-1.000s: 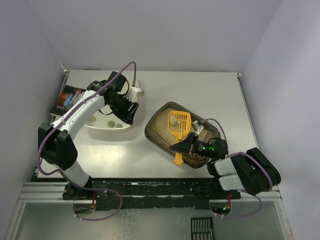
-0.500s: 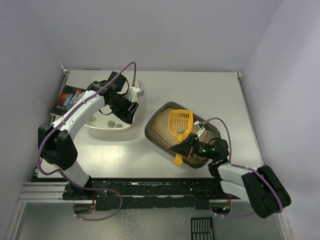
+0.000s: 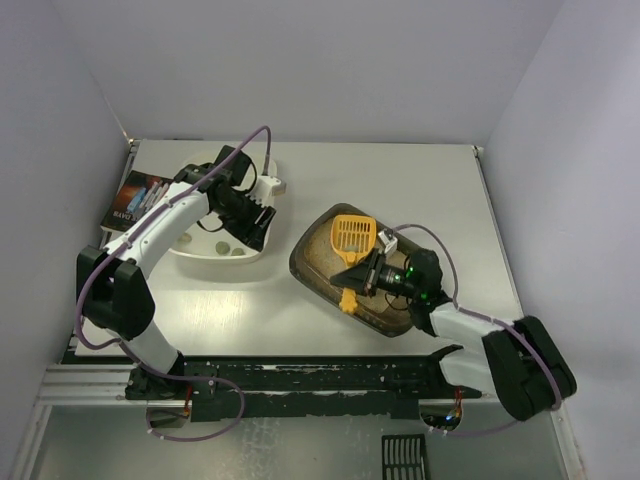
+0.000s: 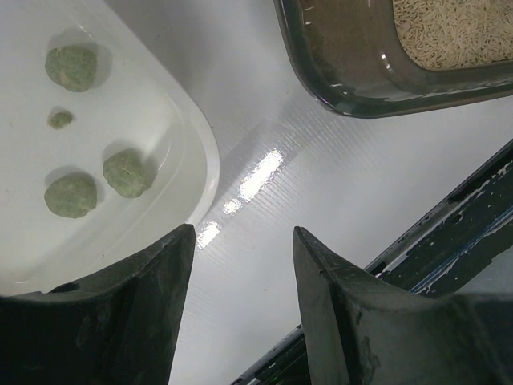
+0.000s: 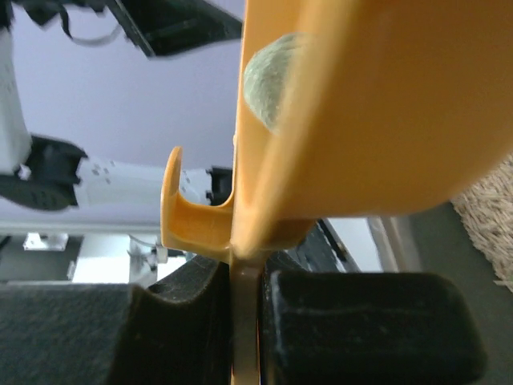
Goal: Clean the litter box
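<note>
The litter box (image 3: 300, 268) sits on the bench (image 3: 420, 180), right of centre, in front of my right arm. My right jaws are clamped on the handle of the yellow scoop (image 3: 354, 235), which is raised over the litter with one clump (image 5: 268, 76) aboard. I should carry it level and slowly to the white tub (image 3: 195, 250), where my left jaws hang apart, empty.

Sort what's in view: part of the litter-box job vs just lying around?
Job: litter box; yellow scoop in the shut right gripper; clump on it; white tub holding clumps.
Lying about: book at far left; black grille in front of the bases.
</note>
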You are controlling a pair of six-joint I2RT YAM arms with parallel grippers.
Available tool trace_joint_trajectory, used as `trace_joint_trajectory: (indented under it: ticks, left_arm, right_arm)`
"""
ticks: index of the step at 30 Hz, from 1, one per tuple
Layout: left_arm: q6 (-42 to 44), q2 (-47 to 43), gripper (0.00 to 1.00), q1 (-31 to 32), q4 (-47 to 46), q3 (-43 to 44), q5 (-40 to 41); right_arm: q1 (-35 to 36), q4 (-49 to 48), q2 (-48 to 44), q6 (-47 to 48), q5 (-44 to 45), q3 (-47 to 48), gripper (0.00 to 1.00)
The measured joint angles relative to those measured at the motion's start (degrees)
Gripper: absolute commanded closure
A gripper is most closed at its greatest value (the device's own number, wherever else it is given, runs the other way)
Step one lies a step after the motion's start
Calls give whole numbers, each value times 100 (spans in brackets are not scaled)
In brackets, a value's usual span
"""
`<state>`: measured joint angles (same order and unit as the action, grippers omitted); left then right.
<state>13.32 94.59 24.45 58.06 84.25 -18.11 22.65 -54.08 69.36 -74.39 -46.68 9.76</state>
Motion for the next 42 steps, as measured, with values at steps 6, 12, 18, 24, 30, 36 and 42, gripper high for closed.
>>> trace_joint_trajectory:
  ticks: [6, 12, 18, 24, 30, 36, 42]
  left_arm:
    - [-2, 0, 37, -59, -2, 0, 0]
    - [-2, 0, 37, -81, -2, 0, 0]
    - [-7, -66, 36, -114, -22, -87, 0]
    - [-26, -131, 36, -155, -35, -118, -2]
    - [-52, -131, 36, -175, -39, -118, -4]
    - [-72, -131, 36, -177, -42, -118, -7]
    - [-72, -151, 35, -179, -44, -160, -7]
  right_arm:
    - [33, 2798, -892, 234, 570, 1346, 100]
    - [33, 3554, -940, -282, 402, 1532, 100]
    - [33, 3926, -1333, -885, 258, 1340, 100]
    - [33, 4815, -1698, -914, 245, 1526, 100]
    - [35, 5598, -1888, -1012, 302, 1797, 100]
    - [35, 6505, -1709, -1025, 566, 2468, 100]
    - [35, 6443, -1451, -1255, 570, 2406, 100]
